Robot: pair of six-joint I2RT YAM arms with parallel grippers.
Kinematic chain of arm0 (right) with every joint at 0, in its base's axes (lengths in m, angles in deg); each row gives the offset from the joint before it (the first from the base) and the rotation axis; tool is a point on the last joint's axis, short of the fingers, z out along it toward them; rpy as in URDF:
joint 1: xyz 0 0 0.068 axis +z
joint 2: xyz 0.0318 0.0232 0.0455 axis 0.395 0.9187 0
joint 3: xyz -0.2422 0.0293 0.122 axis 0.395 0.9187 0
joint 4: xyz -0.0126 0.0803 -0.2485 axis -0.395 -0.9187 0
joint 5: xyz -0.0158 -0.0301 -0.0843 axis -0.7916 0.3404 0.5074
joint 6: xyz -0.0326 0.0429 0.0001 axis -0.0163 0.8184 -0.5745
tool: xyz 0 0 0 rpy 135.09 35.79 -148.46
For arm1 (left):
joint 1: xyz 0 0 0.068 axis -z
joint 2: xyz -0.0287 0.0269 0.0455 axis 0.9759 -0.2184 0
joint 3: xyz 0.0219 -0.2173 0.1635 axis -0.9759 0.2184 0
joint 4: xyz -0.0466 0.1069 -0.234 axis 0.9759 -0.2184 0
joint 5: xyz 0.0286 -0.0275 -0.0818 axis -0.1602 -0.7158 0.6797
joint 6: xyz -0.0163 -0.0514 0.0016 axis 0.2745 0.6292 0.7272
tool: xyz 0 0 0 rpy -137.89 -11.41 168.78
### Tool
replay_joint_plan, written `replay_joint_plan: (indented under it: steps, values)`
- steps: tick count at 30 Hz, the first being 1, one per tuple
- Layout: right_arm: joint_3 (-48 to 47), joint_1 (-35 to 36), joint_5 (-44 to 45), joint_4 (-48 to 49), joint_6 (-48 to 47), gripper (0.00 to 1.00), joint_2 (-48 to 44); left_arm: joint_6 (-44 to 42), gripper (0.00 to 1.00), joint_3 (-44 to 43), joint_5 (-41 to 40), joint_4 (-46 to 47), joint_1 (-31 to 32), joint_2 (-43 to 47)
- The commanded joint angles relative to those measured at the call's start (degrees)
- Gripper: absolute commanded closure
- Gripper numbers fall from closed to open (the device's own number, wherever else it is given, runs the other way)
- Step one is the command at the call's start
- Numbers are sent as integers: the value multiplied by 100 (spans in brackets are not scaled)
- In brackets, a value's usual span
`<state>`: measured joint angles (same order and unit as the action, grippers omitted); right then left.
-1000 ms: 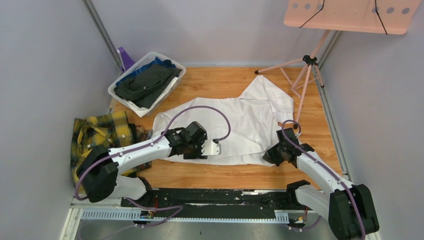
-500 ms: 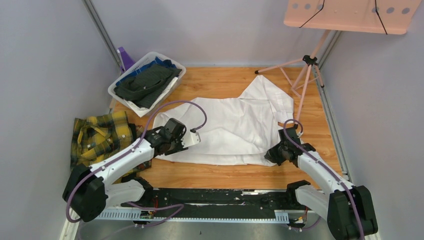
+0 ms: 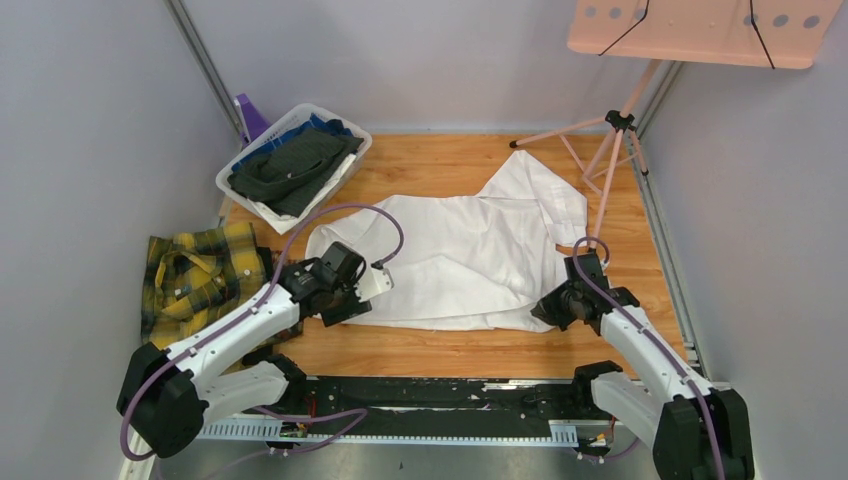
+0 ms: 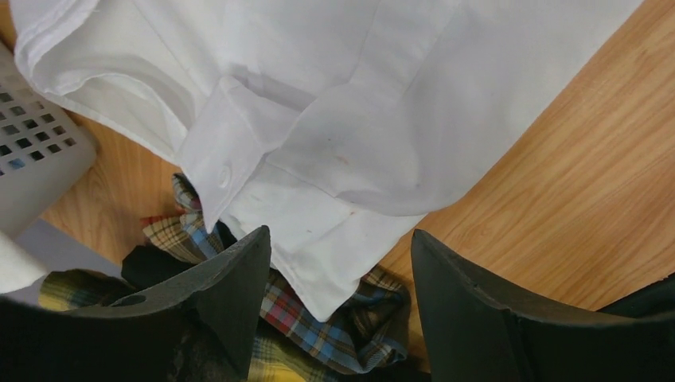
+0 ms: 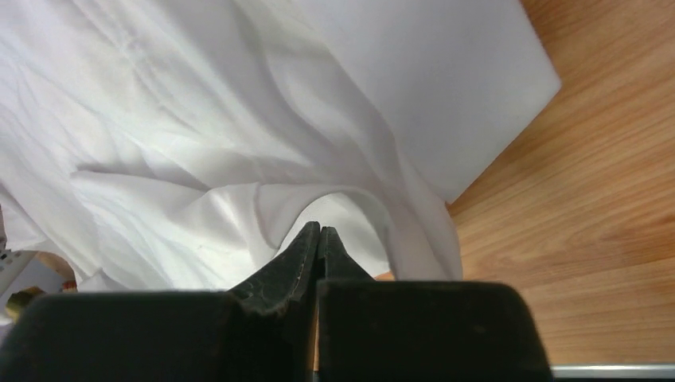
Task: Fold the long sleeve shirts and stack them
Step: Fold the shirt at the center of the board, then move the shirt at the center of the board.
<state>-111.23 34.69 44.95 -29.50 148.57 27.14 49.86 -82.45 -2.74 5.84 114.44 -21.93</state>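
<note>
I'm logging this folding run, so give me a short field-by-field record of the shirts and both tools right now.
white shirt: large white collared long-sleeve shirt spread loosely across the wooden table
plaid shirt: yellow-and-green plaid flannel shirt bunched at the table's left edge, unfolded
left tool: open, over the white shirt's near-left corner, holding nothing
right tool: shut, tips at the shirt's near-right hem; grip on cloth unclear
stack: not started

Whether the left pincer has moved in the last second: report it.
Yes. The left pincer has drawn back leftward over the white shirt, nearer the plaid shirt.
</note>
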Motion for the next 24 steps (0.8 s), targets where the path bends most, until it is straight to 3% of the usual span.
replay_joint_plan:
  steps: [1,6,11,18,24]
  values:
    - [-516,-18,-375,-457,-399,100,-446,272,25,-607,-299,323,-100,-2]
    - [-574,307,-967,-665,-270,100,-1106,330,19,-1330,-76,416,-215,-506]
    - [-1023,637,-986,-532,-300,100,-637,37,23,-1244,-237,1177,-220,-1245]
    - [-1400,819,-1270,974,-768,100,1623,-410,35,-680,-552,1887,-485,-2048]
    - [-1957,1046,-1115,787,-1439,100,3638,-645,36,-139,-785,2491,-747,-2199]
